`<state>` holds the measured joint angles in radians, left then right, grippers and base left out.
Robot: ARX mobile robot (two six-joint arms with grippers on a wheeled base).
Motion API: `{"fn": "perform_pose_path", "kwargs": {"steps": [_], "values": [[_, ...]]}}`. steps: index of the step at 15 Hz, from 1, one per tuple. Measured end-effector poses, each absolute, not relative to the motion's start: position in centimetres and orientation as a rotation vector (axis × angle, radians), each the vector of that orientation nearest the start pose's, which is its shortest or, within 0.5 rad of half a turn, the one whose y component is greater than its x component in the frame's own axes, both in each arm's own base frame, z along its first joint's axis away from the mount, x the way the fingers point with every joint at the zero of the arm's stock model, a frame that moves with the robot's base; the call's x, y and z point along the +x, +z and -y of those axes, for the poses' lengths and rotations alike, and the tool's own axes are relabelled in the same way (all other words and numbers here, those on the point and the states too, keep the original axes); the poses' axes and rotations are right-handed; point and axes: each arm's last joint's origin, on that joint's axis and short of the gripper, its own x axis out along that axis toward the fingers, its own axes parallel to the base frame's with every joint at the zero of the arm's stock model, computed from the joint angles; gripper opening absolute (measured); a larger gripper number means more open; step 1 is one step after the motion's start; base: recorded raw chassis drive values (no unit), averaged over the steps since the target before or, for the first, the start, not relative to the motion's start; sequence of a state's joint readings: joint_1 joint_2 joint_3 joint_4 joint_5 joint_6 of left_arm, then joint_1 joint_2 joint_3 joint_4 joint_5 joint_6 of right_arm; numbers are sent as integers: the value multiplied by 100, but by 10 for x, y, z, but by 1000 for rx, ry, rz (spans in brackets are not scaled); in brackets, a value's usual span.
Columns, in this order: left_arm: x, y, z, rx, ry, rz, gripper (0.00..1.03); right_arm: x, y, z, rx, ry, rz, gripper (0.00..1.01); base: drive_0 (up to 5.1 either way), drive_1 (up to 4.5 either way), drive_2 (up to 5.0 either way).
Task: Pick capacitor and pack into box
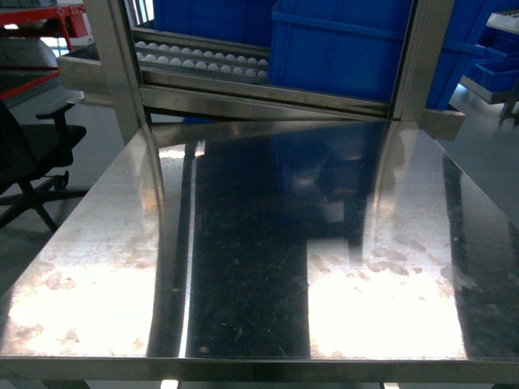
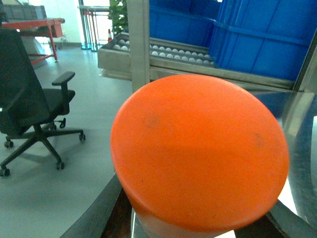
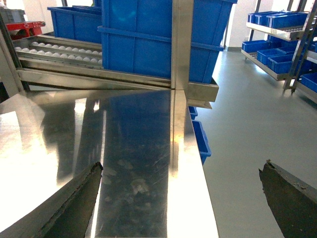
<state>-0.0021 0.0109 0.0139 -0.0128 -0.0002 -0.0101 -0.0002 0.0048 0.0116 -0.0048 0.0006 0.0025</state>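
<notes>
A large round orange-topped cylinder with a pale body, the capacitor (image 2: pixel 198 148), fills the left wrist view. It sits between the two dark fingers (image 2: pixel 94 218) of my left gripper (image 2: pixel 190 225), which is shut on it, held above the table's left edge. My right gripper (image 3: pixel 182 171) is open with nothing between its fingers (image 3: pixel 74 203), hovering over the right edge of the steel table (image 3: pixel 133 148). Neither gripper shows in the head view. The box is out of view.
The shiny steel table (image 1: pixel 259 243) reflects glare. Behind it stand a roller conveyor (image 1: pixel 203 61) and big blue bins (image 1: pixel 340 49). A black office chair (image 2: pixel 34 109) is on the floor to the left. Shelves with blue bins (image 3: pixel 277 39) stand far right.
</notes>
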Motion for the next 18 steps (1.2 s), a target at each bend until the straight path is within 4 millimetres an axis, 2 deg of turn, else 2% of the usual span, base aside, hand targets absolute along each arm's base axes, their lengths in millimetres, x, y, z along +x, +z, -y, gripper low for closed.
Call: {"fn": "perform_pose_path", "kwargs": {"steps": [18], "values": [[98,167,0,-10,-2,-4,44,97,167,0,2,0,1,98,0,0,0]]}}
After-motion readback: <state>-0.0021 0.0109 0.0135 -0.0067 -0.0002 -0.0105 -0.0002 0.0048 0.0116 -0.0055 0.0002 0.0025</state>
